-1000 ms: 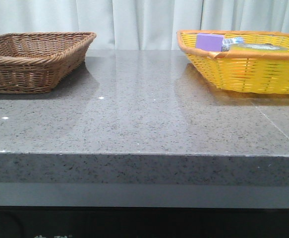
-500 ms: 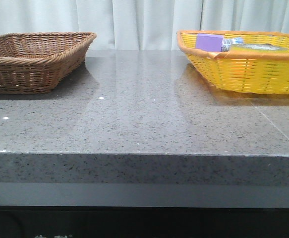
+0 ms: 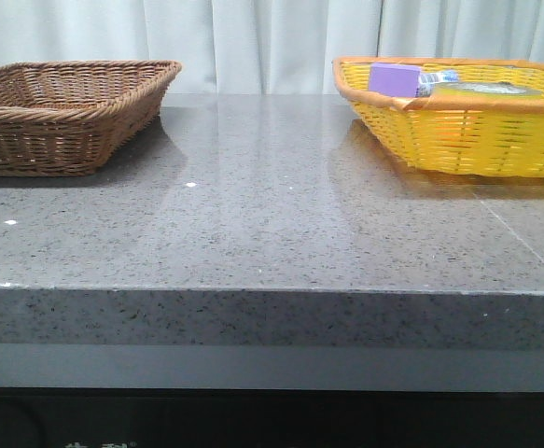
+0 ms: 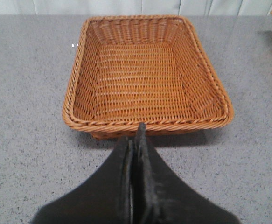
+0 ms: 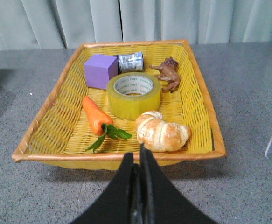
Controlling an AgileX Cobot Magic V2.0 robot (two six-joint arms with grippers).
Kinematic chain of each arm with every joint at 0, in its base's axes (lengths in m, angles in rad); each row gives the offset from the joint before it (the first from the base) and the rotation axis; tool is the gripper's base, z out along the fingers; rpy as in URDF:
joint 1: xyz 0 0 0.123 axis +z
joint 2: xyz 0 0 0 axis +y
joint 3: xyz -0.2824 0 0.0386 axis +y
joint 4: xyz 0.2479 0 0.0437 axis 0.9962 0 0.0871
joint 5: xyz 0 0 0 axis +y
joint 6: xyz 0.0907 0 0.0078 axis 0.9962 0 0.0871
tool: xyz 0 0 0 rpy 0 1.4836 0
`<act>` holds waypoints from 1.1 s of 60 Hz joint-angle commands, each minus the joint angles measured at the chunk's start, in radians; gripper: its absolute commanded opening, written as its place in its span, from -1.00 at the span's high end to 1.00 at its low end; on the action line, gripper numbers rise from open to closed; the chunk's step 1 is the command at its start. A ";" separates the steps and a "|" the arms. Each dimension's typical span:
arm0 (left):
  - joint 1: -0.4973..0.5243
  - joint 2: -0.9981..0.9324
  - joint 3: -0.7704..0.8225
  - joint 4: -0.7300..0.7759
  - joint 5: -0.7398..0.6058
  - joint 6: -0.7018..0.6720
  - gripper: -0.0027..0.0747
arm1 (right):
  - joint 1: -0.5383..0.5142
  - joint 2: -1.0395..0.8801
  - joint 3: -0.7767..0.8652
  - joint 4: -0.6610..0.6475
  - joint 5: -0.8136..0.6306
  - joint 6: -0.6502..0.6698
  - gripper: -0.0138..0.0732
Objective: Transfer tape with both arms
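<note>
The tape (image 5: 134,94), a wide yellow roll with a white core, lies flat in the middle of the yellow basket (image 5: 205,98); in the front view only its top edge (image 3: 481,91) shows above that basket's rim (image 3: 458,140). My right gripper (image 5: 138,156) is shut and empty, above the table just short of the yellow basket's near rim. My left gripper (image 4: 136,133) is shut and empty, just short of the near rim of the empty brown basket (image 4: 80,74). Neither arm shows in the front view.
The yellow basket also holds a purple box (image 5: 100,70), a small can (image 5: 130,61), a brown toy animal (image 5: 167,73), a carrot (image 5: 94,115) and a croissant (image 5: 161,132). The brown basket (image 3: 66,117) stands at the table's back left. Curtains hang behind.
</note>
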 commanded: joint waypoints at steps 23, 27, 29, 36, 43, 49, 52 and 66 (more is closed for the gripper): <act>-0.001 0.069 -0.027 -0.011 -0.091 -0.007 0.68 | 0.000 0.098 -0.010 -0.050 0.025 -0.056 0.29; -0.001 0.069 -0.027 -0.011 -0.093 -0.007 0.33 | 0.000 0.098 -0.010 -0.050 0.025 -0.056 -0.07; -0.001 0.069 -0.027 -0.011 -0.093 -0.007 0.16 | 0.000 0.098 -0.010 -0.050 0.022 -0.056 -0.23; -0.001 0.069 -0.027 -0.011 -0.093 -0.007 -0.17 | 0.000 0.098 -0.010 -0.045 0.018 -0.056 -0.48; -0.001 0.069 -0.027 -0.011 -0.097 -0.007 -0.18 | 0.000 0.100 -0.004 -0.029 0.014 -0.056 -0.48; -0.025 0.069 -0.037 -0.028 -0.099 -0.002 -0.18 | 0.000 0.131 -0.030 -0.029 0.020 -0.056 -0.48; -0.053 0.069 -0.044 -0.035 -0.099 0.031 -0.18 | 0.000 0.164 -0.057 -0.029 0.040 -0.056 -0.48; -0.239 0.069 -0.061 -0.039 -0.092 0.068 -0.17 | 0.000 0.428 -0.306 -0.029 0.170 -0.024 -0.48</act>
